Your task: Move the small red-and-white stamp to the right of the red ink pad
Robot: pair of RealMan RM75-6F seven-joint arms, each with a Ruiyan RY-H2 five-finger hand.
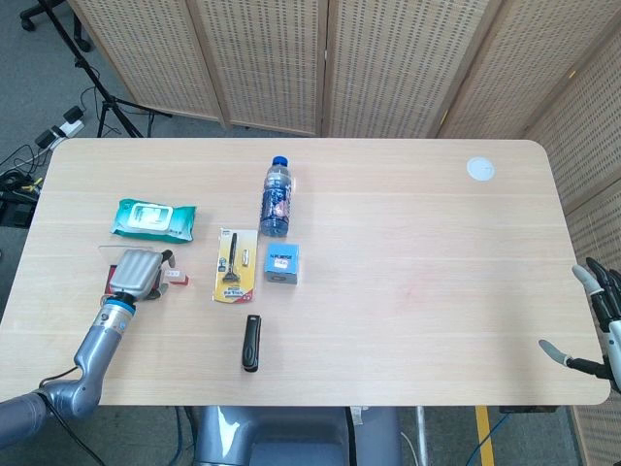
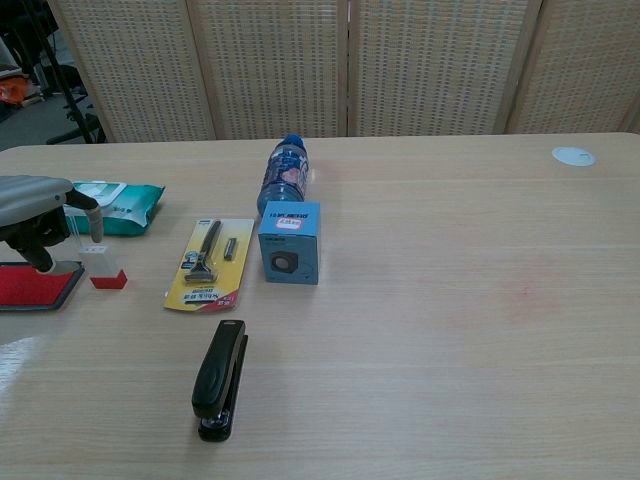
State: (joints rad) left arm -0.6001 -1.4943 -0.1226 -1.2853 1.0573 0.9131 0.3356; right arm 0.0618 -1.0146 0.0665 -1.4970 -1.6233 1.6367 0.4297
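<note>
The small red-and-white stamp (image 2: pixel 103 268) stands upright on the table, just right of the red ink pad (image 2: pixel 35 287). In the head view the stamp (image 1: pixel 176 279) shows beside my left hand (image 1: pixel 136 273), which covers most of the ink pad (image 1: pixel 108 282). My left hand (image 2: pixel 35 203) hovers over the pad with one fingertip (image 2: pixel 95 228) just above the stamp's top and the thumb apart from it; nothing is pinched. My right hand (image 1: pixel 602 316) hangs off the table's right edge with its fingers spread and holds nothing.
A green wipes pack (image 1: pixel 152 218) lies behind the pad. To the stamp's right is a yellow razor card (image 1: pixel 232 265), then a blue box (image 1: pixel 281 263) and a water bottle (image 1: pixel 276 197). A black stapler (image 1: pixel 251 342) lies nearer the front, a white disc (image 1: pixel 479 169) far right.
</note>
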